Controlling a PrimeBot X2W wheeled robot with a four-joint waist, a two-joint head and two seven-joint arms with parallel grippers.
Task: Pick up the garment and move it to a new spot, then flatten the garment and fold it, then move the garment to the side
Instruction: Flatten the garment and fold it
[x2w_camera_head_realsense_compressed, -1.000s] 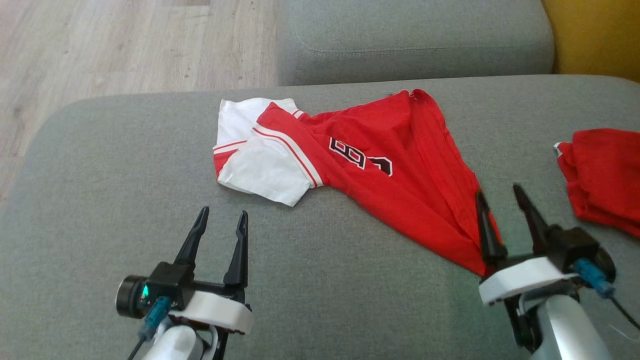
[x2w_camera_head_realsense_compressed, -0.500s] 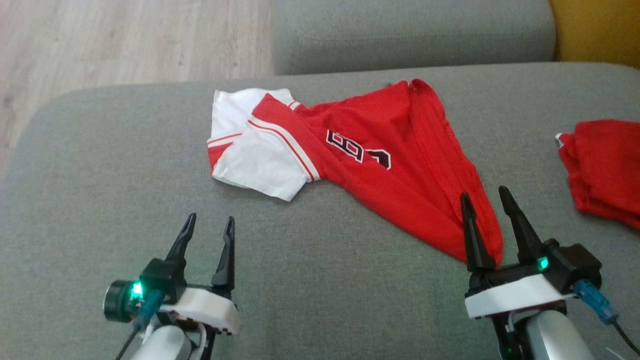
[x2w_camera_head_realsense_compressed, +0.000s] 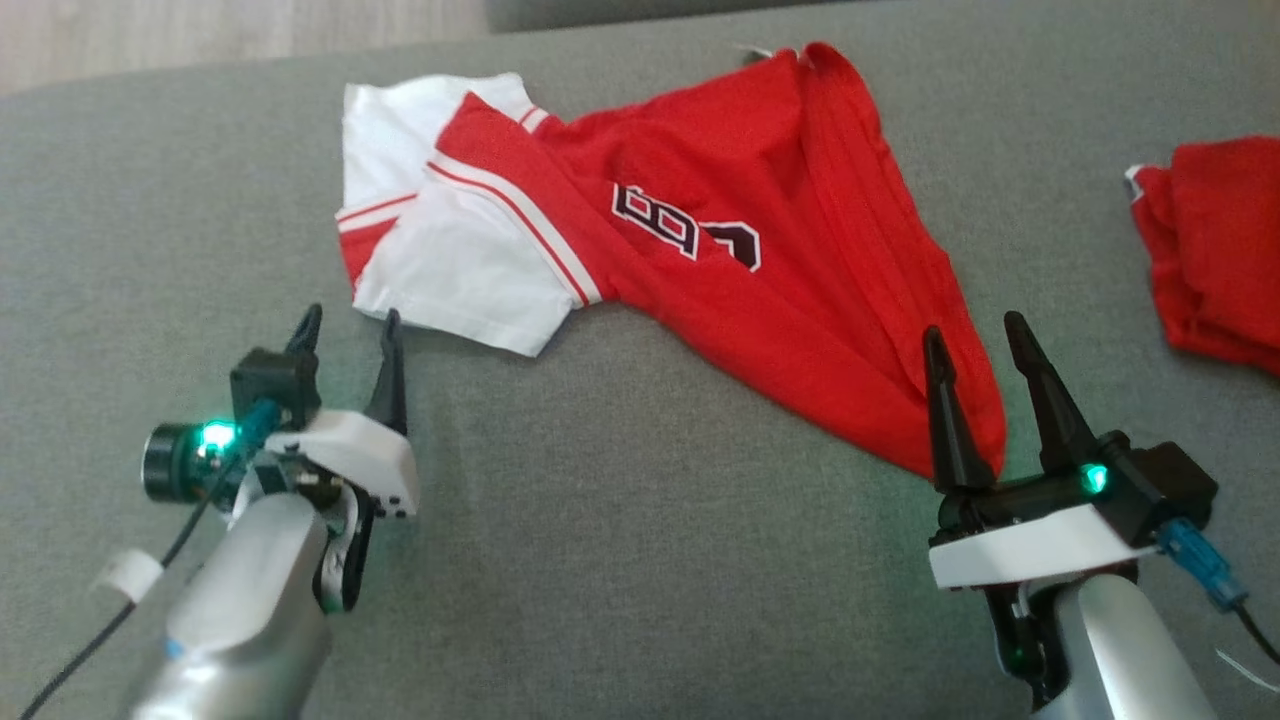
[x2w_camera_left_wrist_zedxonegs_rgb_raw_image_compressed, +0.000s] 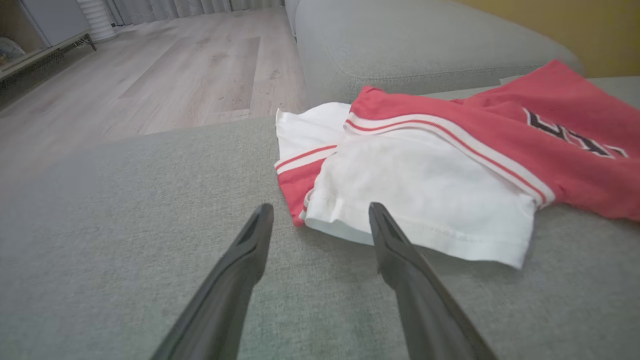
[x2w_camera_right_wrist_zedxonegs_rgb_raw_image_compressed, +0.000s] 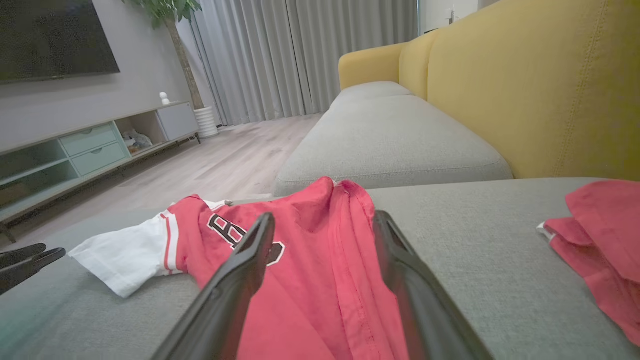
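Garment crumpled on cushion, bare room in front. Left gripper at sleeve hem, right gripper over red corner, both spread wide, empty. Red cloth lies right.

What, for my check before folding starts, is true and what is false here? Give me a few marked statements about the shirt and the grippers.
1. The shirt lies bunched on the grey sofa cushion. True.
2. The left gripper is shut on the white sleeve. False: it is open near the sleeve hem, holding nothing.
3. The right gripper is open at the shirt's near red corner. True.
4. A blue cloth lies to the right. False: that cloth is red.
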